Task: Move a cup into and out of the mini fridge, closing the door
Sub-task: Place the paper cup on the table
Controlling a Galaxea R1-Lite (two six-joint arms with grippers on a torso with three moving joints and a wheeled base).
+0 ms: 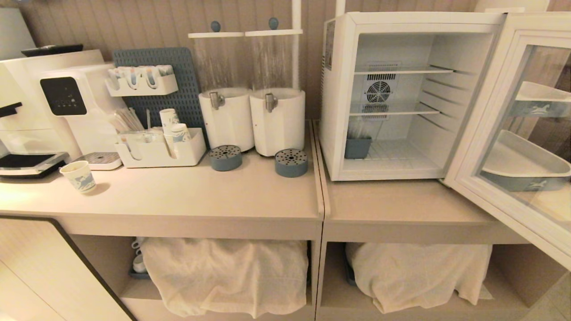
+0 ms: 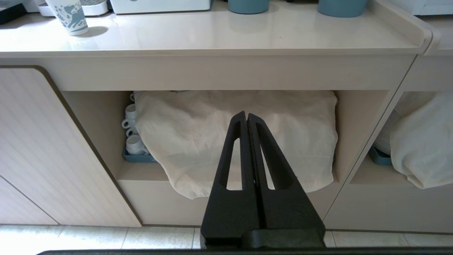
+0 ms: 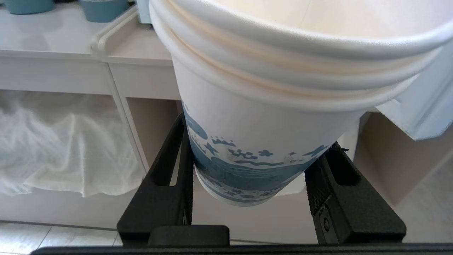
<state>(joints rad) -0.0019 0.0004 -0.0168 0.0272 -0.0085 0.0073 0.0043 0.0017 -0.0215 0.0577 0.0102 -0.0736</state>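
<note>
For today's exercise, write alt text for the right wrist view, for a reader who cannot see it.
A stack of white paper cups with a blue pattern fills the view, held between the black fingers of the right claw. Behind it are a pale counter and a cloth-covered shelf below.

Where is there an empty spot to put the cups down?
Free patches: the mini fridge floor right of the small blue bin, both wire shelves, and the counter in front of the two dispensers. The far-left end is crowded by the organizer tray and another paper cup.
</note>
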